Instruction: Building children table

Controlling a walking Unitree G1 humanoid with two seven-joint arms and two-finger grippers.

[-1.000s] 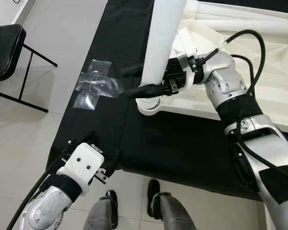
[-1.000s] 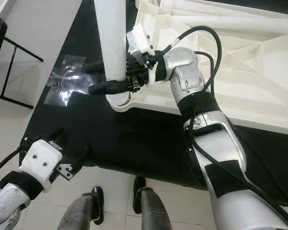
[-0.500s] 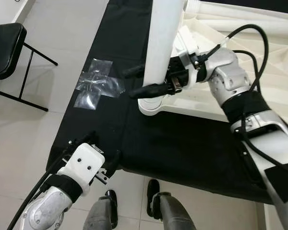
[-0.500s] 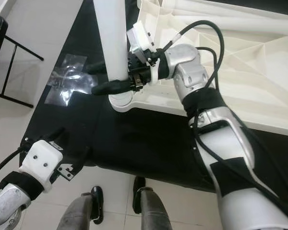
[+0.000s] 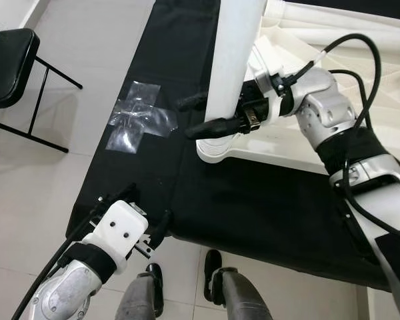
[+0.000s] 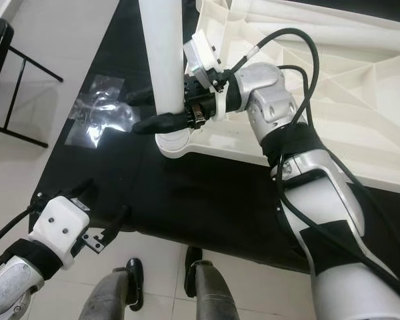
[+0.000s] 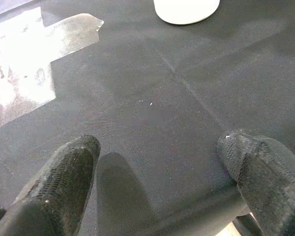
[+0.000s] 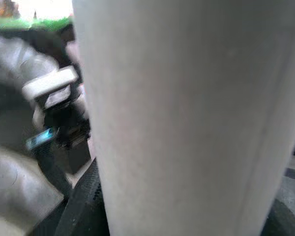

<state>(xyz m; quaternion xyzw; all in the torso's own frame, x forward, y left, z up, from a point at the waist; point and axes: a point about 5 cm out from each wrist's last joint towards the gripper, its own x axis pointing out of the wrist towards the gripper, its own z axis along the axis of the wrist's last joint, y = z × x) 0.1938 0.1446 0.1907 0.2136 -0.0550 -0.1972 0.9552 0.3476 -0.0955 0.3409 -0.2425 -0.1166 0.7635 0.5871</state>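
Note:
A white table leg [image 5: 237,60] stands upright in a round corner socket [image 5: 217,152] of the overturned white table top [image 5: 373,133]. My right gripper [image 5: 184,119] is shut on the table leg low down, one black finger [image 5: 213,127] on the near side and the other on the far side. The right wrist view looks at the leg [image 8: 187,118] from very close. My left gripper [image 5: 147,208] hangs low over the near edge of the black cloth [image 5: 253,207]. It is open, with both fingers [image 7: 64,182] far apart and nothing between them.
A flat cross of clear tape lies on the cloth's left edge. A black folding chair [image 5: 7,60] stands on the tiled floor at the far left. My own feet [image 5: 217,280] stand at the cloth's near edge.
The whole picture has shifted slightly. My right wrist and forearm have swung a little to the right while the fingers stay on the leg. The left arm has not moved.

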